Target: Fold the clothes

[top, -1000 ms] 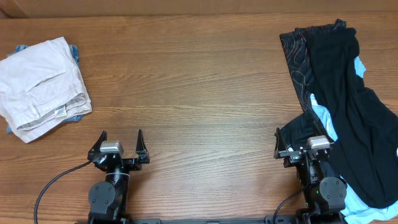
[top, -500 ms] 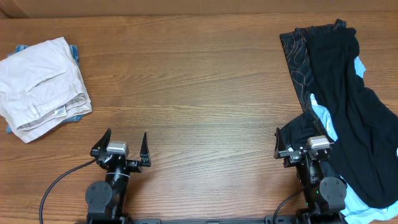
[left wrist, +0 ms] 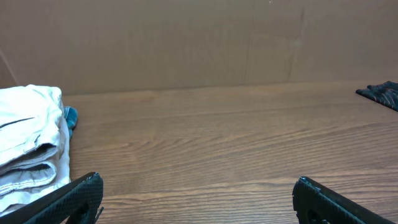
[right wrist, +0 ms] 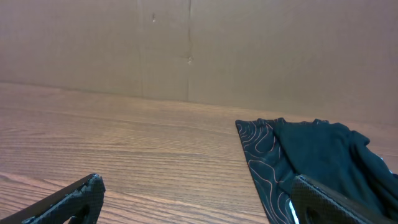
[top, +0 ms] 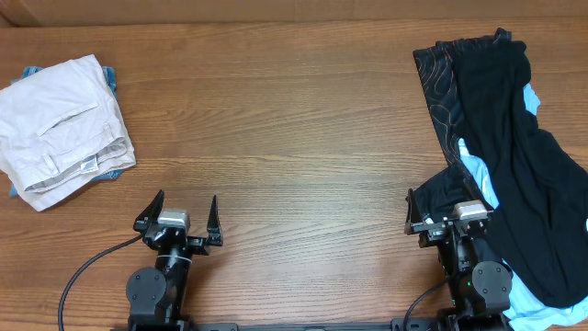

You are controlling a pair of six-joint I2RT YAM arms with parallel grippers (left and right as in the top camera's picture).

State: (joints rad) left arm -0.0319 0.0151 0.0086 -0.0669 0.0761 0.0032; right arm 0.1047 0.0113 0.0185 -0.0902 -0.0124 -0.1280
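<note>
"One pair of cream shorts (top: 60, 129) lay at the far left of the bench (top: 294, 119), well apart from both arms," the first observer said. "It sat as a compact bundle on a piece of blue denim (top: 111, 76). The cotton looked soft and matte, with a stiffer waistband and a pocket slit showing."

"And the left jaws?" the second asked.

"Spread wide and holding nothing, low at the near edge on the left arm (top: 163, 267). The fold looked largely made, though its edges ran uneven. To finish it well, that arm would probably have to reach far out and pinch every layer at the thick waistband, since thin cotton tends to slip and pull apart."

"The middle?"

"Smooth brown wood grain, a fair place to flatten cloth."

"The right side?"

"The right jaws, on the right arm (top: 478, 267), were likewise fully apart and empty. From overhead they overlapped the edge of a heap, though whether they touched it could not be told. It held a dark patterned piece (top: 436, 83), a long limp black garment (top: 514, 138) and sky-blue fabric (top: 478, 175) beneath. Snagging those looked the main risk."
</note>
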